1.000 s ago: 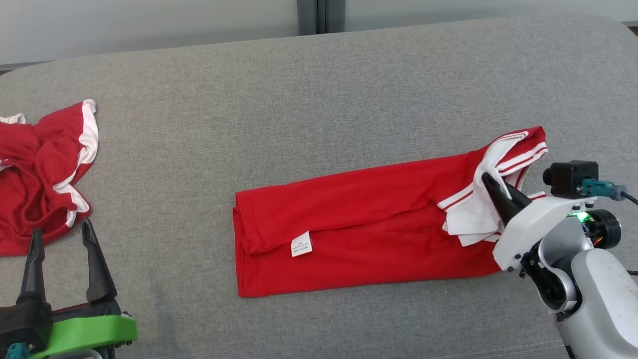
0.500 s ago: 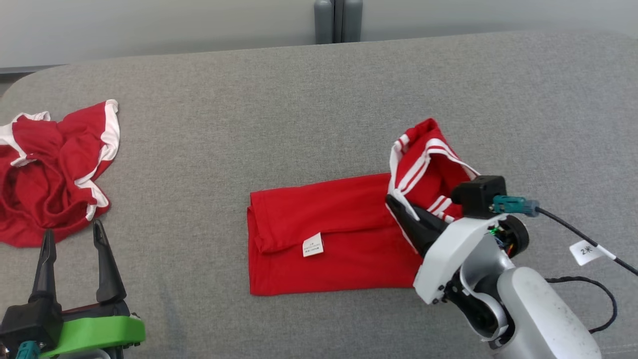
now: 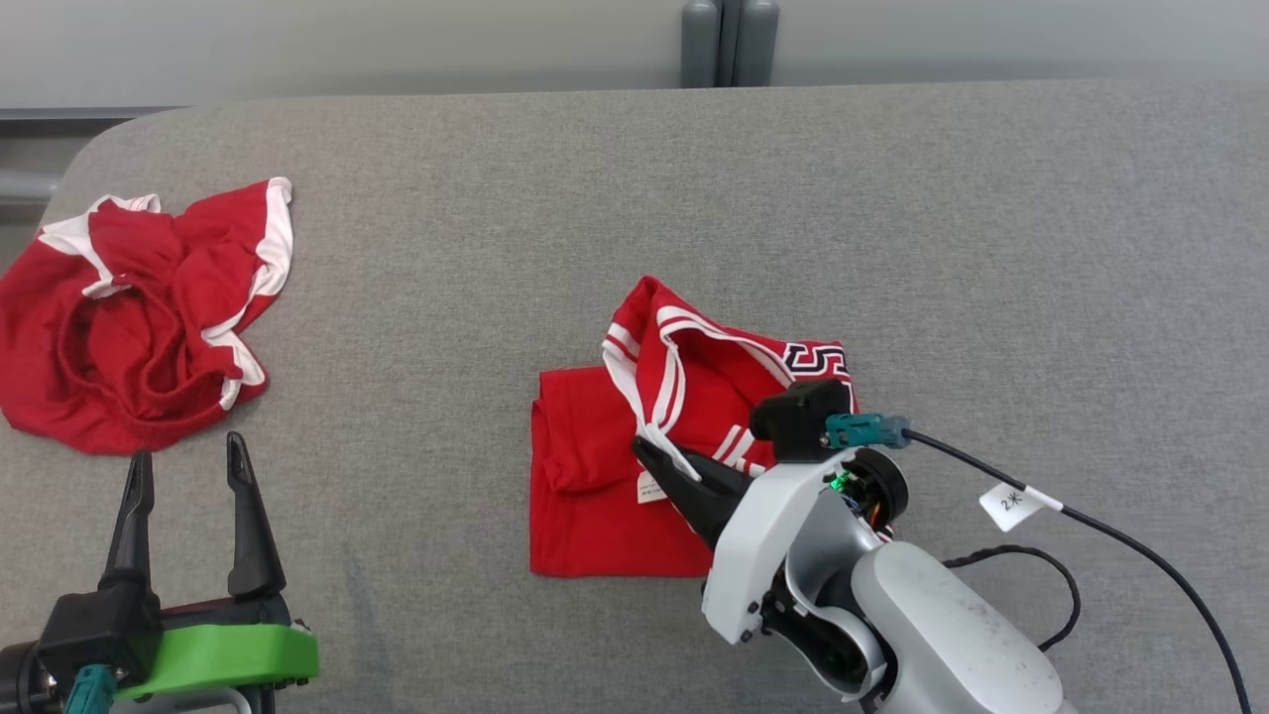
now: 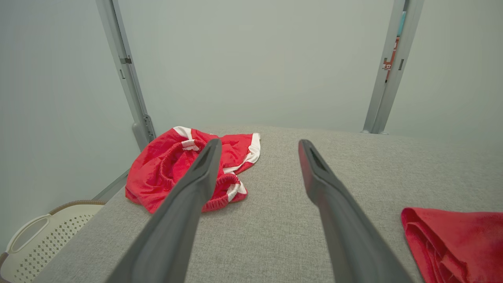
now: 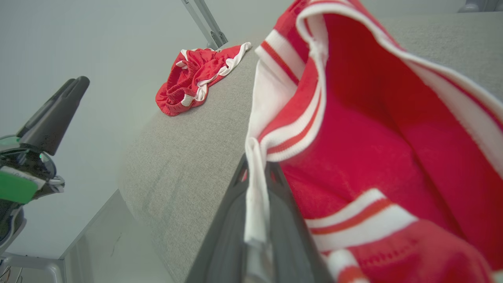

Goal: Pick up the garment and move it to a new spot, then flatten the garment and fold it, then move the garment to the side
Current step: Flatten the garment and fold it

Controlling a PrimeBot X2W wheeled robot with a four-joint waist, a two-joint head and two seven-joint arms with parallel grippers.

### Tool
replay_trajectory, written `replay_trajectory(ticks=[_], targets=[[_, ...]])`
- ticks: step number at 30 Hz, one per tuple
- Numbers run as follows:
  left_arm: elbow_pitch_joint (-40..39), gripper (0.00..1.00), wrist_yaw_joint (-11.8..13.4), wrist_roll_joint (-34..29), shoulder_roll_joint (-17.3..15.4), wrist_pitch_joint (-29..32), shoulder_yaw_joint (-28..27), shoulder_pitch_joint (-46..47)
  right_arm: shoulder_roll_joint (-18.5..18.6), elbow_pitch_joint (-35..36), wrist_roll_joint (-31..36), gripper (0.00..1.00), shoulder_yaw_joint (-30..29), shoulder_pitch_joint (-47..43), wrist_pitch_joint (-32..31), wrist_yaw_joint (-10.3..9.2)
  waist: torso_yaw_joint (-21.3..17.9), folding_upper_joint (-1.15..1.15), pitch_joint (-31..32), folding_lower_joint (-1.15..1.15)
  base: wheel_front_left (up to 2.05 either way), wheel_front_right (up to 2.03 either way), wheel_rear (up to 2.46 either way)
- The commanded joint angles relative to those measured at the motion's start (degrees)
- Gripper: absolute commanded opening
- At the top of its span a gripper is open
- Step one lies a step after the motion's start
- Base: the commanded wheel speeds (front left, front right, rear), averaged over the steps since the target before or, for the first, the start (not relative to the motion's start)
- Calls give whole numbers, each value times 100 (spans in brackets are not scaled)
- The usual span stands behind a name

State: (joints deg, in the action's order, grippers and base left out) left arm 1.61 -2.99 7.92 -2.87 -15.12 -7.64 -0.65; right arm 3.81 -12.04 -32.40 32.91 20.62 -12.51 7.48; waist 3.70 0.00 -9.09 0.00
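Looking down from the head camera, I see a big grey worktop (image 3: 446, 198) covered in soft woven cloth, with a rounded corner at the far left. My right claw (image 3: 644, 451) is pinched tight on the white striped edge of the red garment (image 3: 585, 486). The garment lies near the middle of the worktop, and the end I hold is lifted and bent over the flat red part. My left claw (image 3: 186, 448) is spread wide with nothing in it, at the near left of the worktop. A second red and white piece of clothing (image 3: 129, 327) sits in a crumpled heap by the far left corner, well apart from the garment. Behind the worktop is a plain pale wall (image 4: 255, 59) with grey metal posts (image 4: 387, 82) standing against it. A white basket (image 4: 35, 236) with little holes sits low down past the left edge. A black cable (image 3: 1120, 540) with a small white tag (image 3: 1011, 499) runs from my right arm across the worktop.
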Motion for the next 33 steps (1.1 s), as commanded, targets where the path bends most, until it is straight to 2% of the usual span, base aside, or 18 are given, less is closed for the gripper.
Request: replay_trajectory(ticks=[1, 6, 7, 8, 9, 14, 18, 24, 33], targets=[[10, 100, -14, 54, -6, -1, 10, 107, -22, -96, -36, 0, 52, 100, 92, 1, 76, 0, -41, 0, 0, 0, 0], [67, 100, -38, 87, -6, -1, 65, 184, -72, -538, -157, 0, 308, 251, 322, 1, 169, 0, -95, 0, 0, 0, 0], [79, 100, -47, 85, -6, -1, 74, 205, -81, -648, -201, 31, 361, 287, 390, 1, 182, 0, -107, 0, 0, 0, 0], [88, 100, -51, 85, -6, -1, 79, 206, -86, -708, -225, 87, 413, 319, 437, 1, 186, 0, -115, 0, 0, 0, 0], [94, 100, -55, 84, -6, -1, 89, 202, -90, -738, -315, 100, 487, 342, 504, 1, 188, 0, -119, 0, 0, 0, 0], [109, 100, -55, 29, -6, -1, 74, 179, -80, -712, -358, 100, 581, 526, 1003, 1, 114, 0, -112, 0, 0, 0, 0], [88, 100, -72, -23, -6, -1, 38, 145, -81, -584, -224, 100, 355, 636, 1441, 1, 2, 0, -85, 0, 0, 0, 0], [35, 100, -108, -104, -6, -1, -61, 97, 162, -272, 98, 100, -304, 508, 1985, 1, -174, 0, -24, 0, 0, 0, 0], [5, 100, -176, -217, -6, -1, -164, -35, 400, 68, 704, 100, -1495, -231, 2494, 1, -428, 0, 41, 0, 0, 0, 0]])
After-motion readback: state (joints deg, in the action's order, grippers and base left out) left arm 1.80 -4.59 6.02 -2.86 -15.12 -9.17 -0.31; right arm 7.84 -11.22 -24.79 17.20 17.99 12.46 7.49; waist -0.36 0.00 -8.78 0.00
